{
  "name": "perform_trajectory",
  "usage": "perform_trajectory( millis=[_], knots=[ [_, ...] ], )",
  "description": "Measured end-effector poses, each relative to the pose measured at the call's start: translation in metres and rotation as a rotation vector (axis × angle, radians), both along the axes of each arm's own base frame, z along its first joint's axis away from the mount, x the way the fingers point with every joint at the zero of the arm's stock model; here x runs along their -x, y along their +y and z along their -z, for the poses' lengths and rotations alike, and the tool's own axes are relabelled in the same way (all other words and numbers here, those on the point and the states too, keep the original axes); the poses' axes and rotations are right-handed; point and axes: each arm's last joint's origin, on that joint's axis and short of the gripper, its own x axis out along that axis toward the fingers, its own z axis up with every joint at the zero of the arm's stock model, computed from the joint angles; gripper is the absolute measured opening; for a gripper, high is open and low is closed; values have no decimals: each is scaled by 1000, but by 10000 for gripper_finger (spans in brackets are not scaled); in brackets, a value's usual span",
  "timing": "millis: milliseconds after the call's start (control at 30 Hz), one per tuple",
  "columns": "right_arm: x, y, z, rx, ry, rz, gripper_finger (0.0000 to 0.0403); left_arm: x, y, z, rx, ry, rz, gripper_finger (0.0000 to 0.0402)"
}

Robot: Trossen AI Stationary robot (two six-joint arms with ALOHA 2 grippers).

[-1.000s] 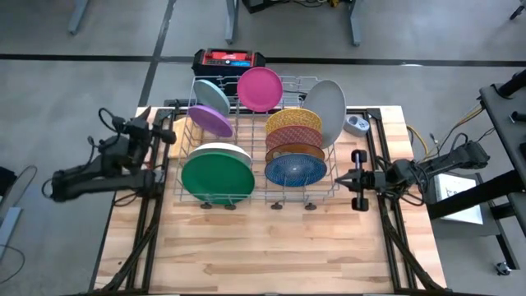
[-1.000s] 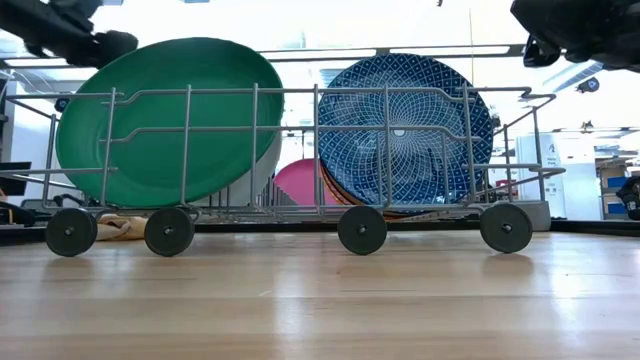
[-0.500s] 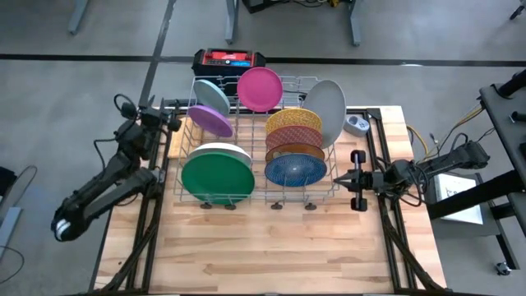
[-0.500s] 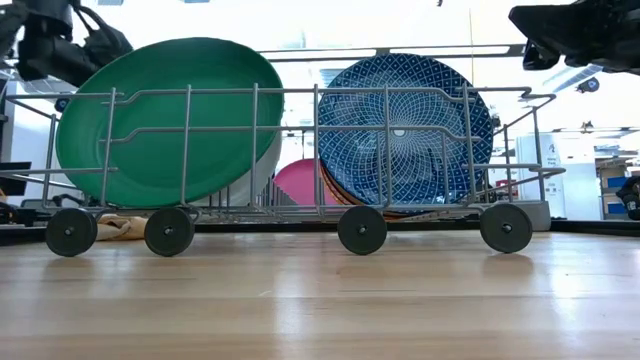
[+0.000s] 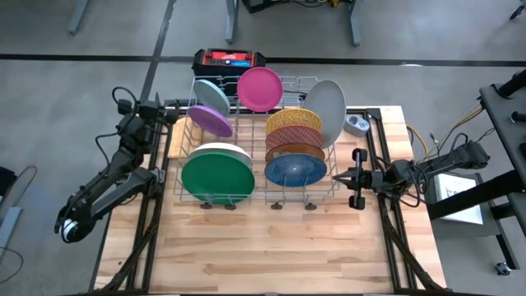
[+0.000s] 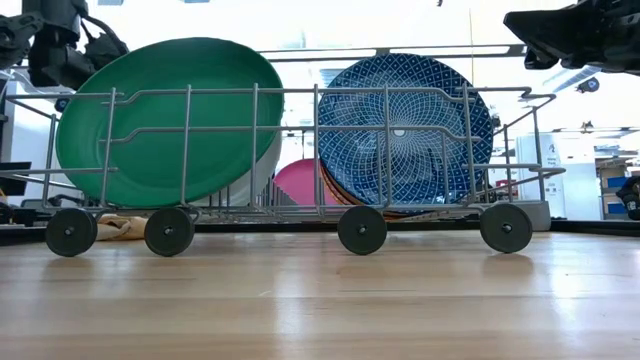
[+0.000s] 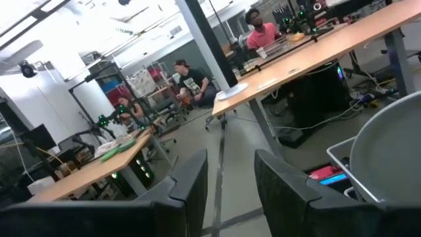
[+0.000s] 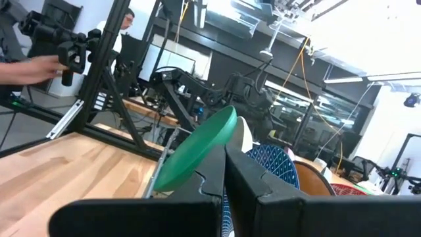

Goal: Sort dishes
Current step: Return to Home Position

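The dishes stand on edge in a silver wire rack on wheels at the table's middle. On the left are a green plate, a white one, a purple one and a pale blue one. A pink plate stands at the far end. On the right are grey, yellow, maroon, brown and blue patterned plates. My left gripper is open, raised beside the rack's far left corner. My right gripper is shut, raised just right of the rack's near end.
A red and black toolbox lies on the floor beyond the far edge. A small pale device sits on the table right of the rack. Bare wood stretches in front of the rack. People sit at desks in the room behind.
My left gripper has swung toward the table's far edge and tipped upward, staying open and beside the rack's far left corner. The plates and the rack have not moved.
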Motion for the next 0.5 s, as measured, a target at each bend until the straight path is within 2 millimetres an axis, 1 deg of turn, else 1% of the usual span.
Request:
perform_trajectory(
  millis=[500],
  knots=[
    [0, 0, 1, -17, 8, -5, 0, 0, 0, 0, 0, -2, -1, 115]
  ],
)
